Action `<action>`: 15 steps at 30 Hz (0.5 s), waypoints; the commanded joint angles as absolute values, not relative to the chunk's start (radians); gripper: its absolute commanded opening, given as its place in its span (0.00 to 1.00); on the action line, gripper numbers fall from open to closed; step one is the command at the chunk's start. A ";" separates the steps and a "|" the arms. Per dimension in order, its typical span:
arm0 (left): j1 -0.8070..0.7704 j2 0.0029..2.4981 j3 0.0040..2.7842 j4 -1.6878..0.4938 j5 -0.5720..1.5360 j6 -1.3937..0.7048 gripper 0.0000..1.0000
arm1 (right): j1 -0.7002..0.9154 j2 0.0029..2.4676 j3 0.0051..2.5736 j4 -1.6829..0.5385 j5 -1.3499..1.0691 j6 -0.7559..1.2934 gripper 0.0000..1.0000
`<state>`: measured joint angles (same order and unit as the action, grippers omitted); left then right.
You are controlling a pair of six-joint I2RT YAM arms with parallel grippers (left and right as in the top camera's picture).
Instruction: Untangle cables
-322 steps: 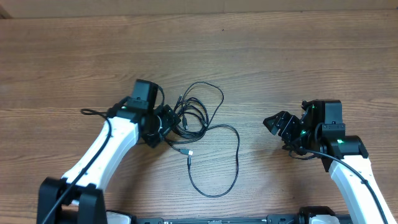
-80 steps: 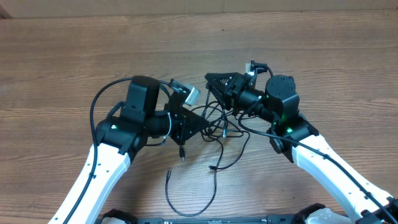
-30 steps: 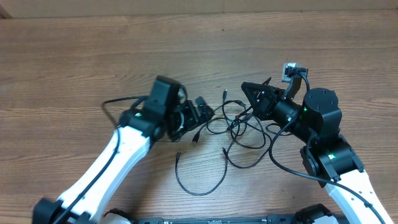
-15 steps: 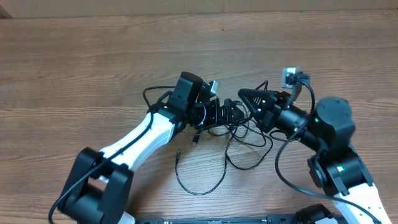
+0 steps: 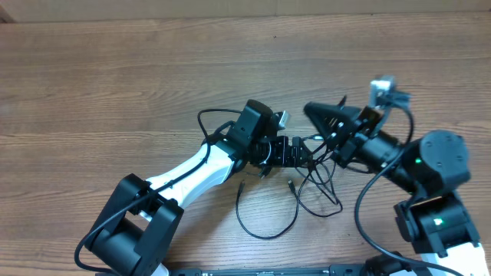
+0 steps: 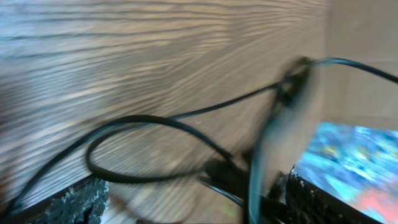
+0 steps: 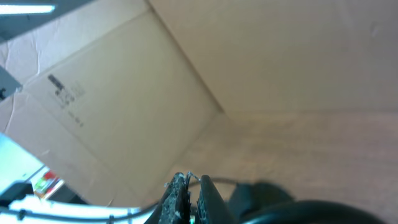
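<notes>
- Overhead, the left hand reaches toward 3 o'clock near the middle of the bench, spread wide and gripping nothing.
- From the left wrist view its two fingers sit at the bottom corners, far apart. Blurred black cords cross the gap between them: one curls into a loop on the wood, another climbs toward 1 o'clock to a smeared dark lump. Whether any strand touches a finger I cannot tell.
- At about 1 o'clock from the left hand, close by, the right hand is raised and points toward 10 o'clock, closed tight.
- In the right wrist view its fingertips are all but pressed together, with a thin cord apparently pinched between them and a dark cord running off toward 3 o'clock. Behind them is a cardboard wall.
- The cables are bunched just past the left hand's fingers and under the right hand, with strands rising toward the right hand and others sagging toward 5 o'clock.
- One long loop trails out at 7 o'clock from the left hand and lies flat on the bench.
- A small plug end rests on the wood just inside that loop, at 6 o'clock from the left hand.
</notes>
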<state>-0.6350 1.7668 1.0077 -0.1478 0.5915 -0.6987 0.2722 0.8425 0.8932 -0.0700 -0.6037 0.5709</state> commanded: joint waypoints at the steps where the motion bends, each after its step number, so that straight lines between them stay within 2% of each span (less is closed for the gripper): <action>1: -0.620 1.778 1.016 -0.192 0.471 -0.672 0.90 | 0.219 0.831 0.974 -0.057 -0.620 0.540 0.05; 9: -0.525 1.762 1.017 -0.220 0.489 -0.625 0.93 | 0.181 0.849 1.000 -0.091 -0.574 0.540 0.06; 13: -0.430 1.700 1.017 -0.247 0.627 -0.548 1.00 | 0.181 0.881 1.000 -0.152 -0.541 0.517 0.06; 15: -0.394 1.658 1.017 -0.258 0.691 -0.480 1.00 | 0.181 0.898 1.000 -0.146 -0.563 0.514 0.06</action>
